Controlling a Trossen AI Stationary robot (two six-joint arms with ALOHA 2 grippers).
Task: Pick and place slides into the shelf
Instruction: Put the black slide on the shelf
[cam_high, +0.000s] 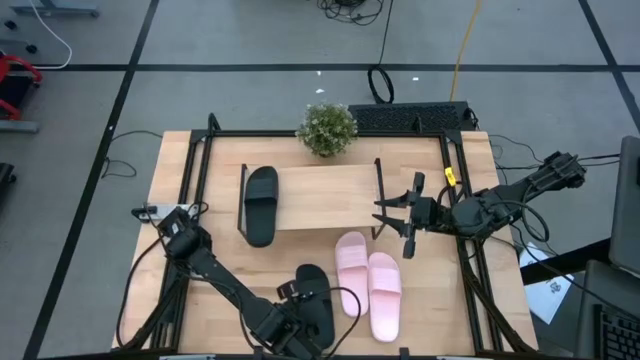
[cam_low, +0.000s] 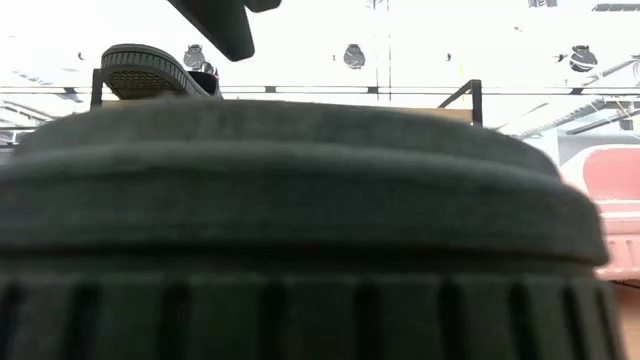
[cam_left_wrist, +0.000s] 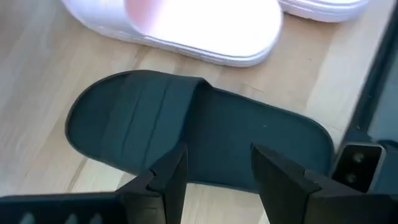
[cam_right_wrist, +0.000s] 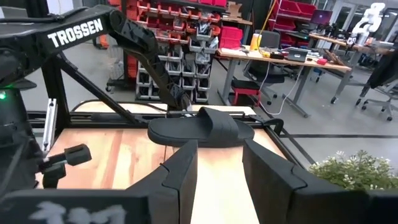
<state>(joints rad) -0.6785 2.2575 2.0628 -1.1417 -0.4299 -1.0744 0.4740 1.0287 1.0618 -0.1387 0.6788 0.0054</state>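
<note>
A matte black open-toe slide sandal (cam_high: 261, 204) lies on the left end of the low shelf, a light wood board on thin black metal legs (cam_high: 325, 196), at the middle of the larger wooden table (cam_high: 190, 170). A small green potted plant (cam_high: 327, 128) stands just behind the shelf. In front of the shelf, near the table's front edge, a second black slide (cam_high: 318, 298) lies on the tabletop, with the two pale pink slides (cam_high: 368, 286) side by side just to its right.

The left gripper (cam_high: 292, 326) hangs low over the near end of that second black slide (cam_left_wrist: 186, 137), its two dark fingers (cam_left_wrist: 171, 177) spread apart with nothing between them. The right gripper (cam_high: 408, 212) hovers at the right end of the shelf, pointing along the board toward the black slide on top (cam_right_wrist: 202, 129); its fingers (cam_right_wrist: 186, 168) stand parted, pinching nothing.
</note>
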